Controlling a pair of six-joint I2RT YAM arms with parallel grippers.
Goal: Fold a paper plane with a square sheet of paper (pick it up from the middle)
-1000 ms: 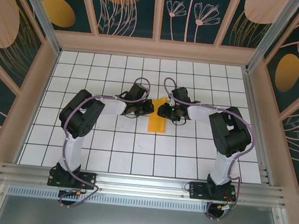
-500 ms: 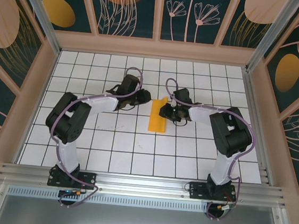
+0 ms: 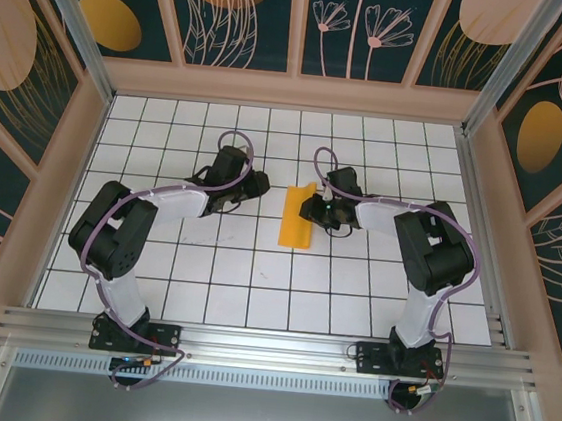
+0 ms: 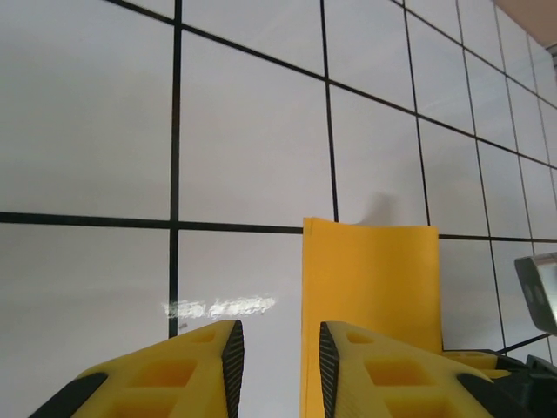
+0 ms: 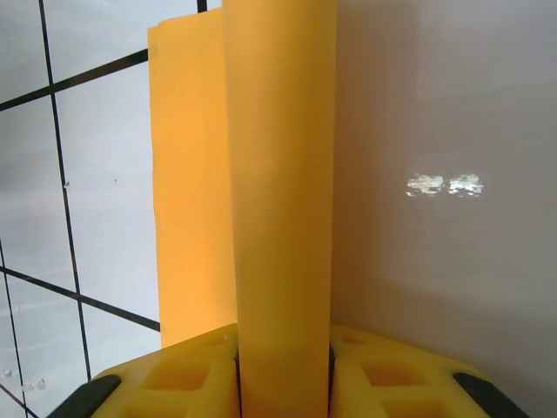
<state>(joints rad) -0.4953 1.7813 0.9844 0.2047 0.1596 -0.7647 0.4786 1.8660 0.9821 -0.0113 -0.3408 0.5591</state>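
Sheet flap pinched in your right gripper; left gripper parted, empty, sheet just ahead. Fold squarely.

The table has a white top divided into squares by black grid lines. A pale beige frame borders the table at the back and on both sides. A metal rail runs along the near edge of the table. Dark teal wall panels rise behind and beside the table, painted with pale plant outlines. One orange oval sits left of the table, another orange oval right of it. A bright glare patch lies on the table top.
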